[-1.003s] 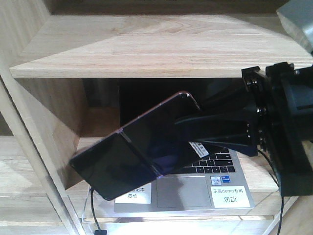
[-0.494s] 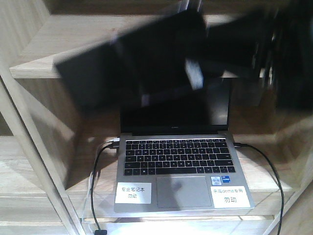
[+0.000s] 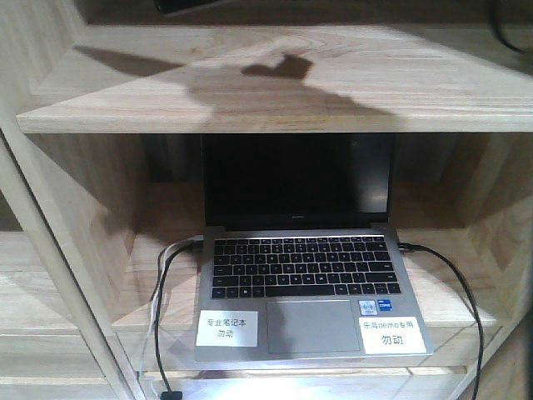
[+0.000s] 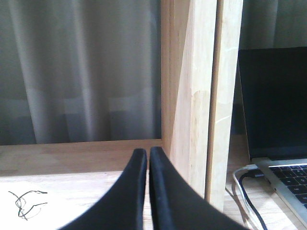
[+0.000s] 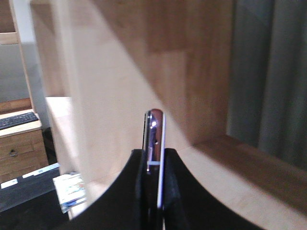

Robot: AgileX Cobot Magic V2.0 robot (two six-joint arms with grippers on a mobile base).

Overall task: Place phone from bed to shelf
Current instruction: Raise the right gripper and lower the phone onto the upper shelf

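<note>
Pale wood shelving all round, grey laptop point(image 3: 300, 283) open on the lower board. Upper shelf point(image 3: 275, 83) bare except for a shadow across its middle. Phone point(image 5: 154, 148) seen edge-on, pinched between the fingers of the right claw point(image 5: 154, 191), lifted inside the unit above a board; off the bed, not yet set down. Left claw point(image 4: 147, 165) pressed together, empty, beside an upright post. Judged well along: only lowering and letting go left.

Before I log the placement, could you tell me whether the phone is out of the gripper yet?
Not yet: the right gripper is clamped on the phone, seen edge-on.
</note>
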